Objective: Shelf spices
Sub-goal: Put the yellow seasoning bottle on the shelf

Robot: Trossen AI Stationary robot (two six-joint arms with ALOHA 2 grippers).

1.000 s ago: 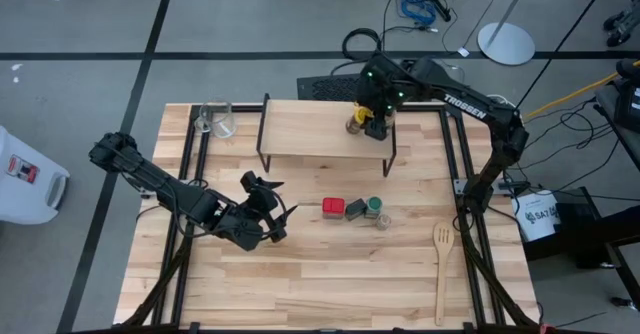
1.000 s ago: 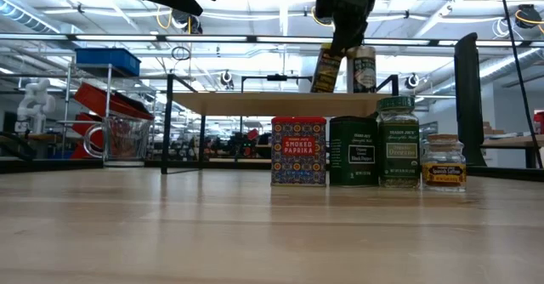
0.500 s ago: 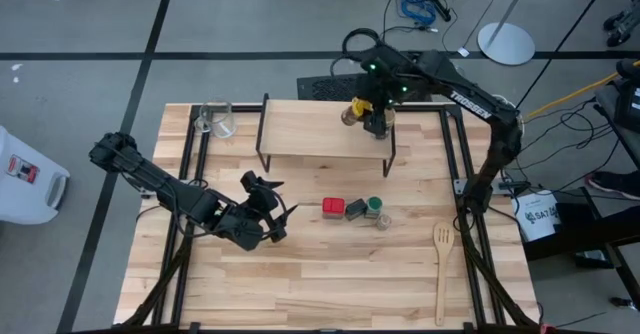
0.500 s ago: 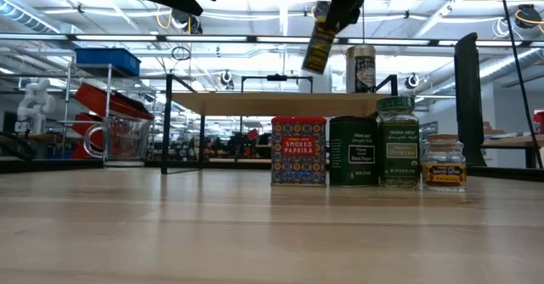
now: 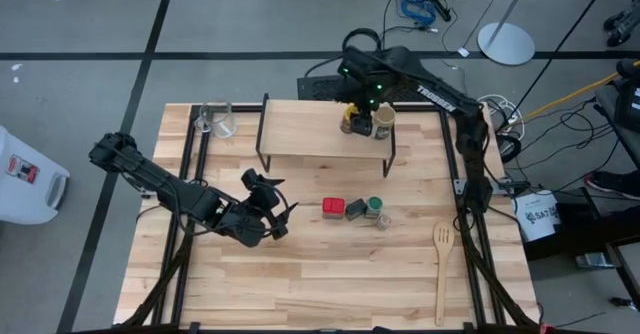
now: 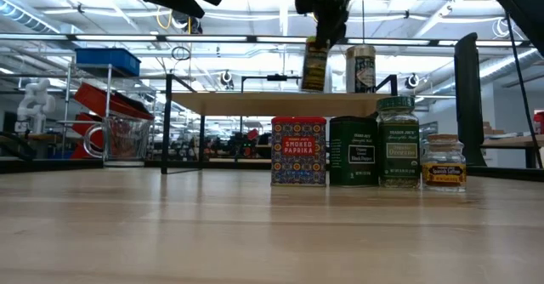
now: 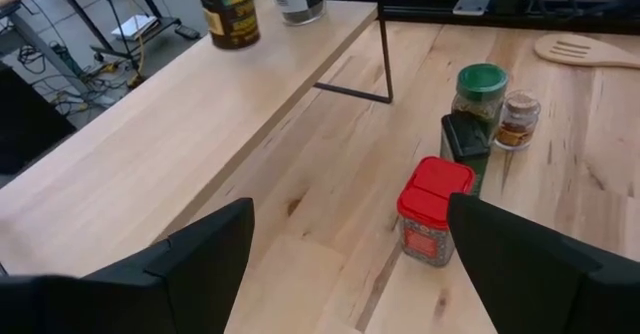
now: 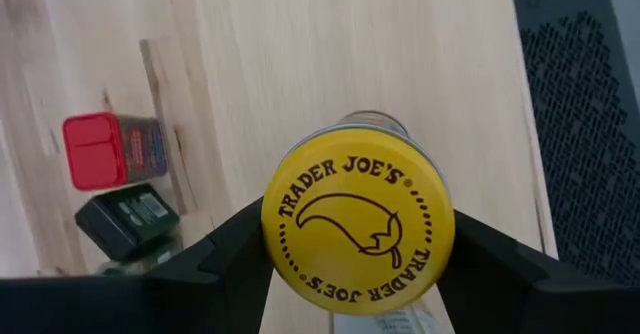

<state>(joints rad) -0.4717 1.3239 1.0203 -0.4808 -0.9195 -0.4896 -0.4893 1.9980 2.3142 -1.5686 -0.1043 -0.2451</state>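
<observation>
My right gripper (image 8: 355,244) is over the shelf (image 5: 310,129), shut on the yellow jar (image 6: 315,63), just left of the tan jar (image 6: 360,69), which stands on the plank. On the table in front of the shelf stand the red tin (image 5: 333,207), dark tin (image 5: 355,209), green-lidded jar (image 5: 373,207) and tiny brown jar (image 5: 383,220) in a row. My left gripper (image 5: 265,209) hovers open over the table, left of the red tin (image 7: 432,209). My right gripper pinches the yellow jar at its top, one finger on either side of the yellow lid's rim (image 8: 275,244). The fingers come from above, pointing steeply down. The jar hangs upright below them, its base (image 6: 314,88) at the plank's top; whether it rests there I cannot tell.
A clear glass cup (image 5: 218,120) stands at the table's far left, beside the shelf. A wooden spatula (image 5: 442,264) lies at the near right. The plank's left part (image 5: 295,129) is bare.
My right gripper has lifted the yellow jar, which was leaning tilted beside the tan jar, off the plank and carried it a little toward the table's left and far edge. The jar has come back down and now hangs upright.
</observation>
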